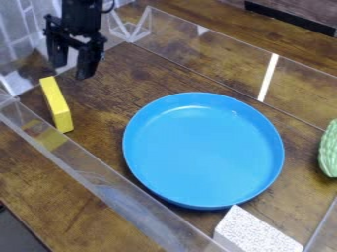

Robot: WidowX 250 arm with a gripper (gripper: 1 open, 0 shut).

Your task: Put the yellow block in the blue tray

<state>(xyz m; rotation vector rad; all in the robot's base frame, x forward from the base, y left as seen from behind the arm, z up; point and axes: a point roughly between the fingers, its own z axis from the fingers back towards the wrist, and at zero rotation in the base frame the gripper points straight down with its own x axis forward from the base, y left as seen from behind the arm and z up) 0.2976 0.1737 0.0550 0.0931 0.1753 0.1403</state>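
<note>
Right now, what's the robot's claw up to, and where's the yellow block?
Gripper open, nothing held. Block on the table by the clear wall, outside the blue tray. Nothing seen between block and tray.

The arm reaches downward, its dark jaws [75, 61] hovering with two fingers spread apart.

Illumination is moderate and even. Pale glare marks the clear wall [99, 177]; the blue tray [203, 150] shows almost uniform tone (no strong highlight). Fine detail is soft throughout, and the dark gripper [82, 44] loses detail in its blacks.
</note>
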